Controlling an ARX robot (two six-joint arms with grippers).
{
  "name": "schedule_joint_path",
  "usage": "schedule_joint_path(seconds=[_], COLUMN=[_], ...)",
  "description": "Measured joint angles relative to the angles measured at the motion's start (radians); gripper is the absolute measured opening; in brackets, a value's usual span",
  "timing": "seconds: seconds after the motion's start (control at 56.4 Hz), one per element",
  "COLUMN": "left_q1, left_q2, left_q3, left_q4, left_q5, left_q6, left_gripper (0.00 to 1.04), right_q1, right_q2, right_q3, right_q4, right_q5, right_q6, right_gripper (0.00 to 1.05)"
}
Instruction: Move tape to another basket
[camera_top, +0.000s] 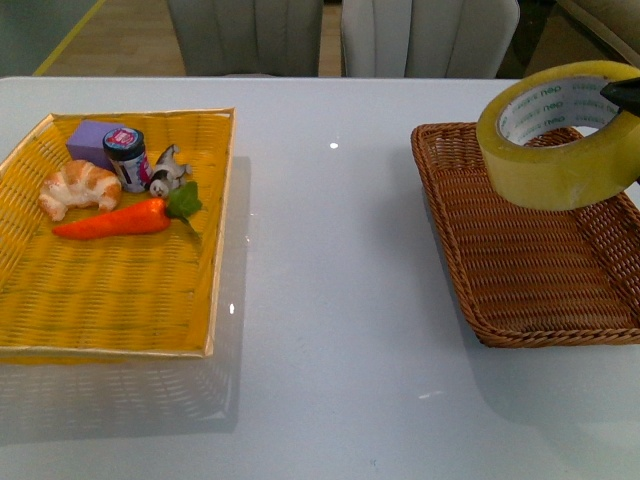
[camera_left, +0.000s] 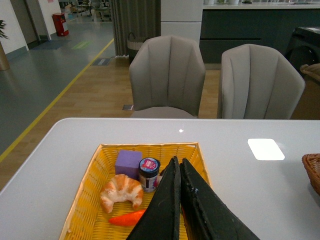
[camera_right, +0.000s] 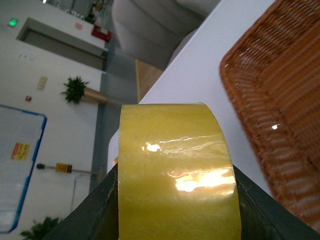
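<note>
One seemingly light, stiff, slick-skinned tape roll (camera_top: 560, 140), pinched across its width by the right hand (camera_right: 175, 215), hangs over the basket (camera_top: 520, 290).

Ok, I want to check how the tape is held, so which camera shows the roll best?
The front view: the tape shows nearly whole, white core and green lettering included, lifted near the brown basket. The right wrist view shows only its yellow outer band, clamped in the right gripper. The left wrist view misses it.
</note>
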Motion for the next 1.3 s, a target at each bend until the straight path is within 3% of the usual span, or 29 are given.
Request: schedule_joint_path(seconds=[0.231, 0.515, 0.621, 0.71, 0.869, 1.171, 1.295], left_q1=[0.087, 0.16, 0.186, 0.264, 0.274, 0.274, 0.274], left_q2=[-0.156, -0.339, -0.361, -0.431, -0.548, -0.708, -0.779], left_q3=[-0.094, -0.161, -0.201, -0.213, -0.214, -0.214, -0.214], left_q4=[-0.066, -0.181, -0.152, -0.222, -0.323, -0.476, -0.544], left_q5=[0.084, 0.154, 0.182, 0.256, 0.264, 0.264, 0.264], left_q6=[0.002, 0.004, 0.004, 0.005, 0.005, 0.005, 0.005], left_gripper=[0.02, 0.02, 0.02, 0.02, 0.02, 0.02, 0.02], right_q1=[-0.03, -0.043, -0.046, -0.047, -0.05, -0.065, -0.098], right_q2=[0.249, 0.476, 0.533, 0.575, 0.585, 0.51, 0.281], right_q3=[0.188, 0.391, 0.443, 0.481, 0.496, 0.36, 0.248], right_q4=[0.0, -0.053, -0.101, -0.135, -0.146, -0.151, -0.171], right_q5=[0.014, 0.111, 0.15, 0.159, 0.177, 0.174, 0.152], right_q6=[0.018, 0.068, 0.077, 0.077, 0.077, 0.059, 0.011], right_gripper=[0.48, 0.48, 0.48, 0.48, 0.48, 0.97, 0.96])
